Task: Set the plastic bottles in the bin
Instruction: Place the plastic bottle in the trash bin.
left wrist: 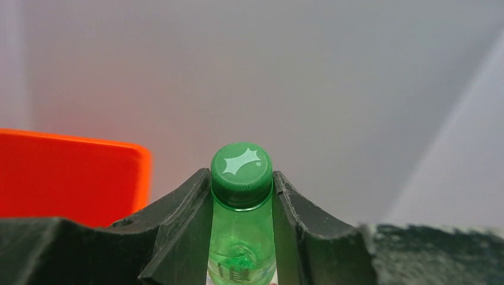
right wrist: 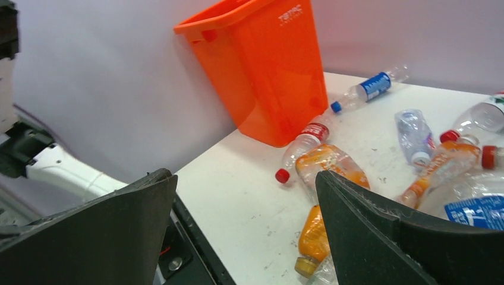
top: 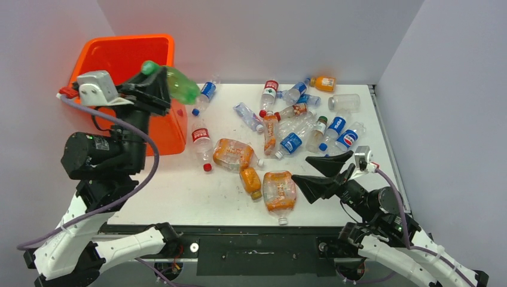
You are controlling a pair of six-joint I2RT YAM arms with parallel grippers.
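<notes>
Left pincer (left wrist: 242,190) is clamped on the neck of the green bottle (top: 181,85), just below the cap. It holds the bottle in the air at the near right corner of the bin (top: 119,40), cap toward the bin. Right pincer (top: 301,169) is wide open and holding nothing, high over the worktop (top: 179,197) beside a squashed orange bottle (top: 278,192). The other plastic bottles (top: 291,142) lie scattered on the worktop, from beside the bin to the far right corner.
</notes>
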